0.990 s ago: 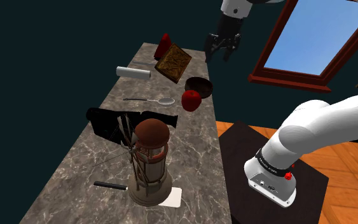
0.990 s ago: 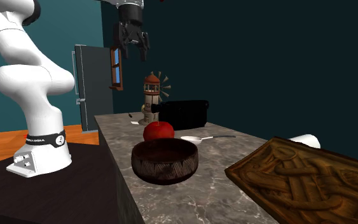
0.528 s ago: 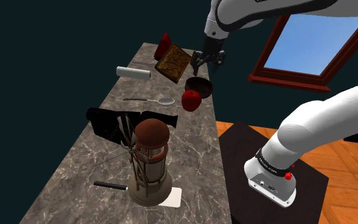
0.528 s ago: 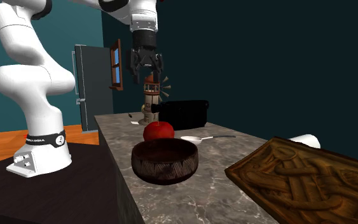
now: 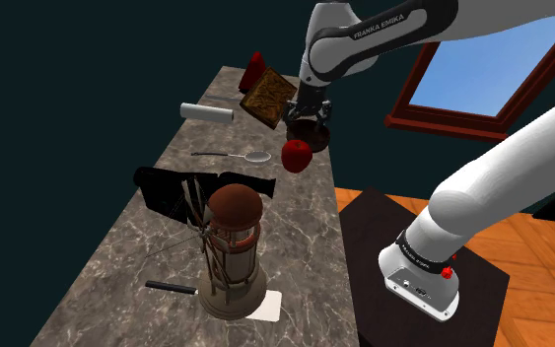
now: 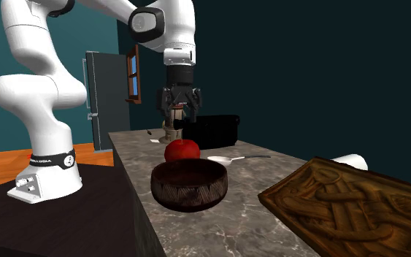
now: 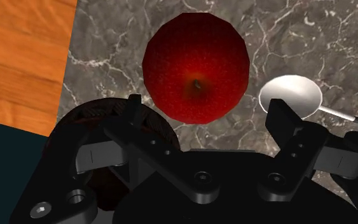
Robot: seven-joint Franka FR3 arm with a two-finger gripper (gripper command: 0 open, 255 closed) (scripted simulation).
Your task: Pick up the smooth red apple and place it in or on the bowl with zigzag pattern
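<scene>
Here's the gripper (image 5: 308,118) hanging low over the far end of the grey marbled desk (image 5: 117,256), pointing straight down, and the wrist view tells the story: the two black fingers (image 7: 135,108) stand wide apart with nothing clasped between them. Right ahead of them sits the red apple (image 7: 195,67), stem dimple facing up, untouched, resting on the desk. From the shoulder view the apple (image 5: 296,156) lies close to the desk's edge on the stand's side, just beside the dark bowl (image 5: 316,136), with the pale spoon (image 5: 241,155) on its other side. The second exterior view has the bowl (image 6: 190,184) up front, the apple (image 6: 182,150) behind it, and the gripper (image 6: 181,115) hovering above the apple, clear of it. A carved wooden board (image 6: 342,204) lies on that view's right.
</scene>
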